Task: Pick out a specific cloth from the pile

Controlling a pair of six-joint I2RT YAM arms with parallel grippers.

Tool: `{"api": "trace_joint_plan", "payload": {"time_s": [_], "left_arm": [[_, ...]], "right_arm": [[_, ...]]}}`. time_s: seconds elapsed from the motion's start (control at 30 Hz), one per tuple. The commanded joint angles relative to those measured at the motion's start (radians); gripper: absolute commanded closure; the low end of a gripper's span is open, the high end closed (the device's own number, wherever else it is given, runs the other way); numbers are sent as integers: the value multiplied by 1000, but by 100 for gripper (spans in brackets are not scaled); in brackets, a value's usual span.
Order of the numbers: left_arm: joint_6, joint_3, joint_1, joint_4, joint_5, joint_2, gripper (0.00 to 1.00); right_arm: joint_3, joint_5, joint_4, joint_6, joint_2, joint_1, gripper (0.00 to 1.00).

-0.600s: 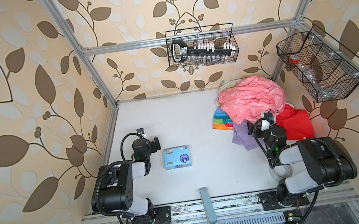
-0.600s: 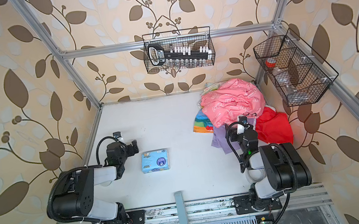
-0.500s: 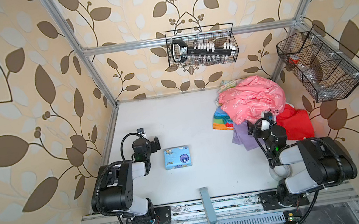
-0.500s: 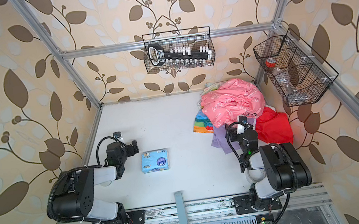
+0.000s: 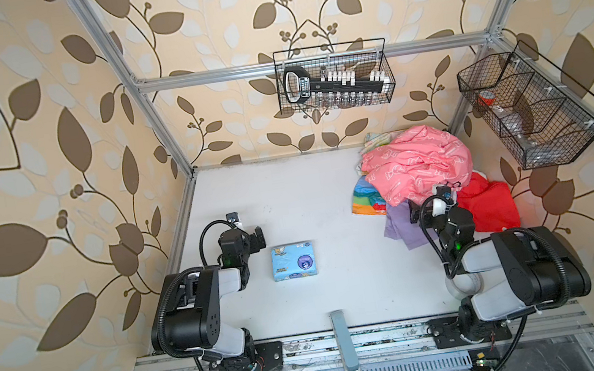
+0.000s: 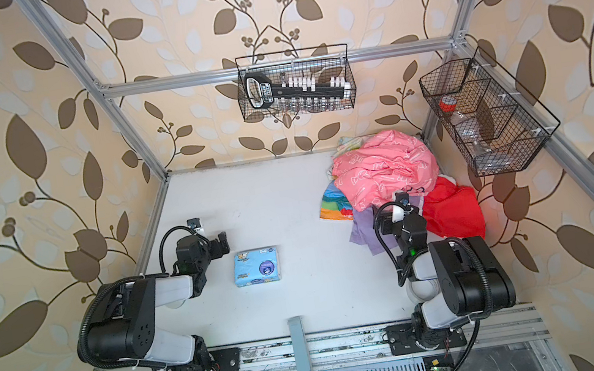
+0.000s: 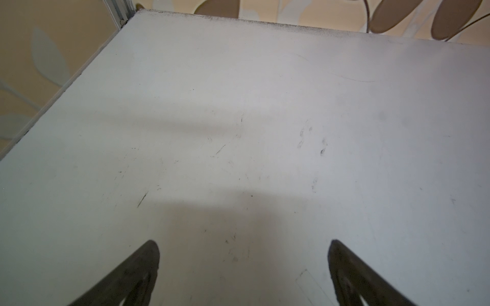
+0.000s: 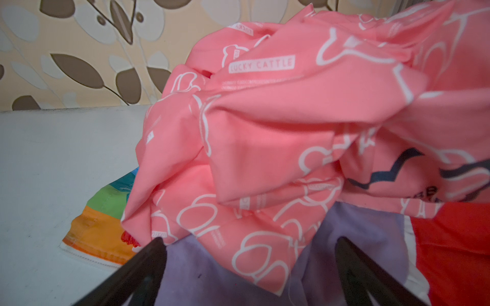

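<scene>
The pile [image 5: 416, 164] lies at the back right of the table, a pink cloth with white outline print [image 8: 265, 127] on top and a lilac cloth [image 8: 212, 278] at its front. The cloth pokes out from under the pink cloth: its red part [image 5: 490, 205] on the right, its rainbow-striped part [image 5: 365, 200] on the left, both also in the right wrist view, red [image 8: 456, 251] and stripes [image 8: 100, 220]. My right gripper [image 8: 250, 239] is open, low over the lilac cloth at the pink cloth's front edge, holding nothing. My left gripper [image 7: 243, 241] is open over bare table.
A light blue packet [image 5: 294, 260] lies on the white table [image 5: 289, 195] just right of the left gripper [image 5: 257, 240]. Wire baskets hang on the back wall [image 5: 333, 77] and the right wall [image 5: 531, 111]. A grey bar [image 5: 342, 341] sticks up at the front edge.
</scene>
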Motion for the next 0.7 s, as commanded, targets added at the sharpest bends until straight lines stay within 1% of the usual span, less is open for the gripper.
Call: {"api": "trace_joint_plan", "payload": {"time_s": [0.0, 0.47, 0.57, 0.67], "left_arm": [[6, 19, -5, 21, 10, -6, 1], [10, 20, -5, 18, 12, -5, 1], [36, 26, -9, 10, 66, -4, 1], [35, 21, -8, 15, 62, -10, 1]], "right_arm": [[21, 7, 8, 5, 7, -2, 1], [29, 9, -2, -1, 10, 4, 0], [27, 18, -2, -4, 8, 9, 1], [27, 53, -3, 1, 2, 17, 0]]}}
